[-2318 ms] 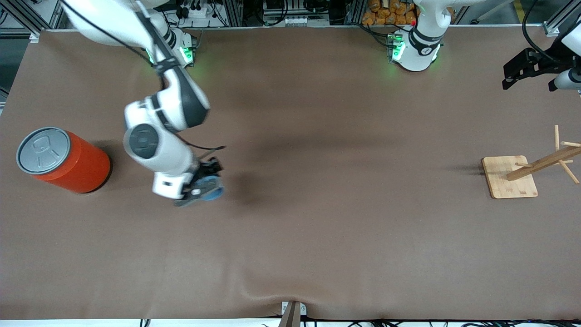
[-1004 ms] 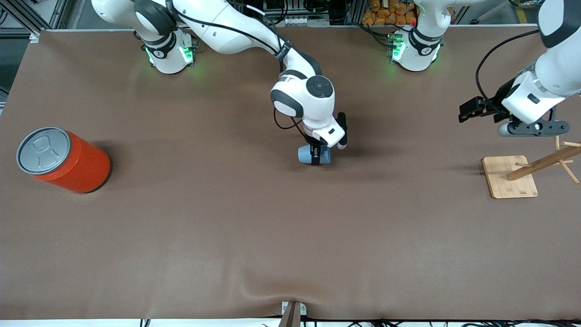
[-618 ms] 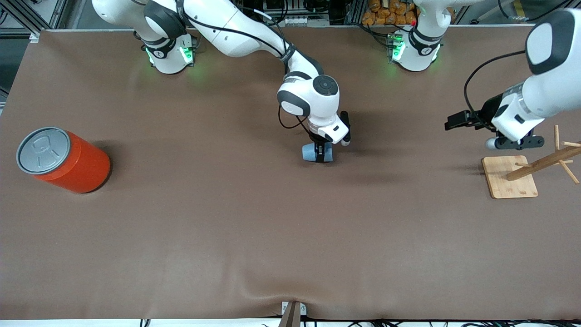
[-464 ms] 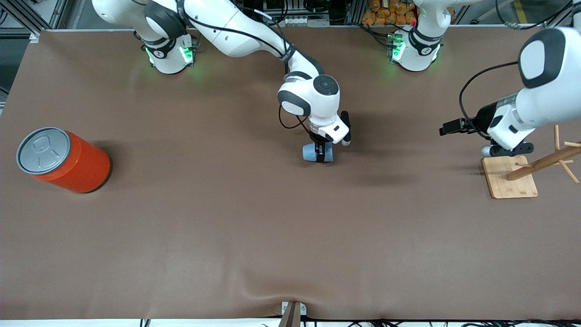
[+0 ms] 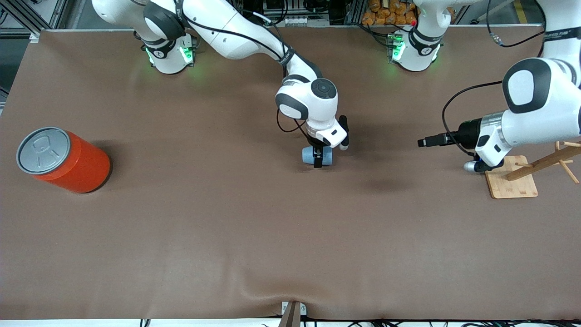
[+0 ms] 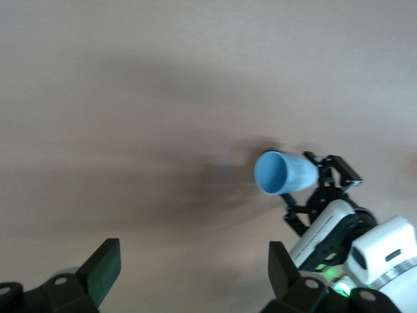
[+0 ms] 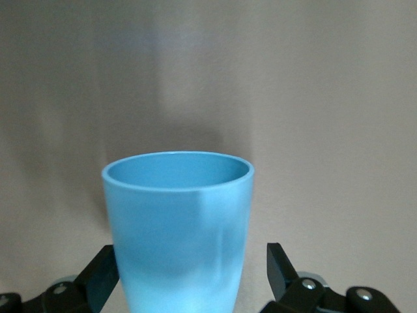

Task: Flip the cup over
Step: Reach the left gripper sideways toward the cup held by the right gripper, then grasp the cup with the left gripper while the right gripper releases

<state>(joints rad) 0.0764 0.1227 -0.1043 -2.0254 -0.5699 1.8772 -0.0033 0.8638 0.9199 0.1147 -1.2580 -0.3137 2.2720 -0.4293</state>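
Observation:
The light-blue cup (image 5: pixel 308 155) is at the middle of the table, tipped on its side with its mouth pointing away from my right gripper (image 5: pixel 317 161). In the right wrist view the cup (image 7: pixel 179 215) sits between the spread fingers of the right gripper (image 7: pixel 192 267). One finger (image 7: pixel 107 274) is at its wall and a gap shows at the other. The left wrist view shows the cup (image 6: pixel 283 173) low over the cloth. My left gripper (image 5: pixel 424 142) is open and empty over bare cloth between the cup and the wooden rack, and also shows in its own wrist view (image 6: pixel 192 267).
A large orange can (image 5: pixel 63 159) with a grey lid stands at the right arm's end of the table. A wooden peg rack (image 5: pixel 510 179) on a square base stands at the left arm's end, close under the left arm's wrist.
My right arm carried the cup from beside the orange can to the table's middle and has shifted only slightly since. My left arm swung down and toward the cup.

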